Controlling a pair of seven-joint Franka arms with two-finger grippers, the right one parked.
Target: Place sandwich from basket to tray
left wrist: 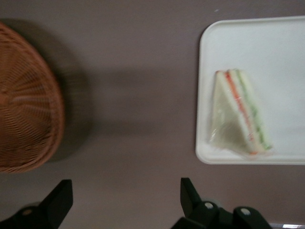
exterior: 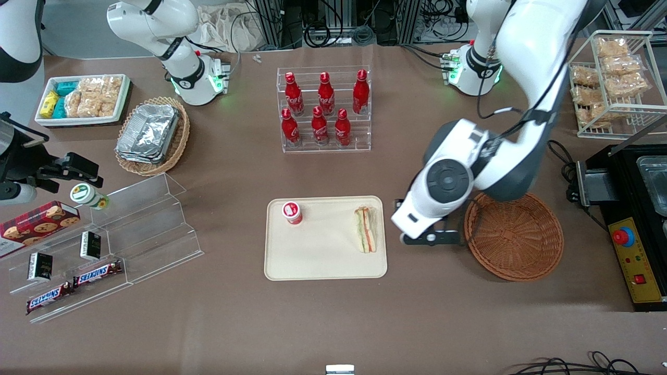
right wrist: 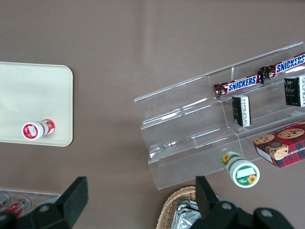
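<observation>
The sandwich (exterior: pixel 366 229) (left wrist: pixel 240 114), a wedge of pale bread with orange and green layers, lies on the cream tray (exterior: pixel 323 260) (left wrist: pixel 286 43), near the tray's edge toward the basket. The reddish-brown woven basket (exterior: pixel 513 237) (left wrist: pixel 24 109) stands beside the tray with nothing in it. My gripper (exterior: pixel 430 237) (left wrist: pixel 125 198) hangs over the bare table between tray and basket. It is open, its black fingers (left wrist: pixel 188 195) spread wide with nothing between them.
A small red-and-white cup (exterior: pixel 292 212) stands on the tray. A rack of red bottles (exterior: pixel 324 109) is farther from the camera. A black box with a red button (exterior: pixel 630 245) sits beside the basket. A clear stepped shelf (exterior: pixel 140 224) lies toward the parked arm's end.
</observation>
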